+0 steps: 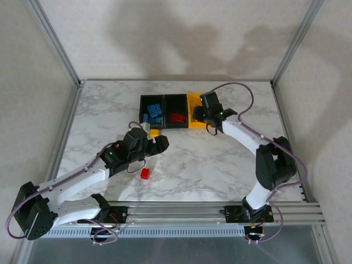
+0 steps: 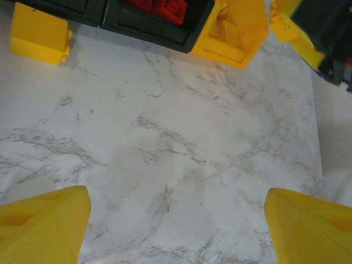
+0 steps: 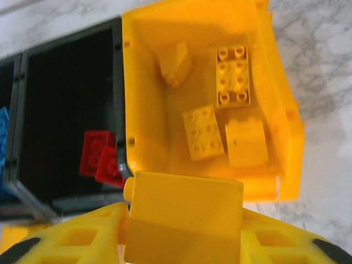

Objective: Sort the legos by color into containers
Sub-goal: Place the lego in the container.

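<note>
R tool (image 3: 184,242) clamped a yellow brick (image 3: 184,212) at the yellow bin (image 3: 287,137) rim, drop step; next prob needs nudging over, jaws parting; L tool (image 2: 176,231) gaped wide, empty

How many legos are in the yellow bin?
4. In the yellow bin: a small brick far left, a long brick far right, a six-stud brick and a plain-faced brick nearer. The held brick may hide more.
</note>
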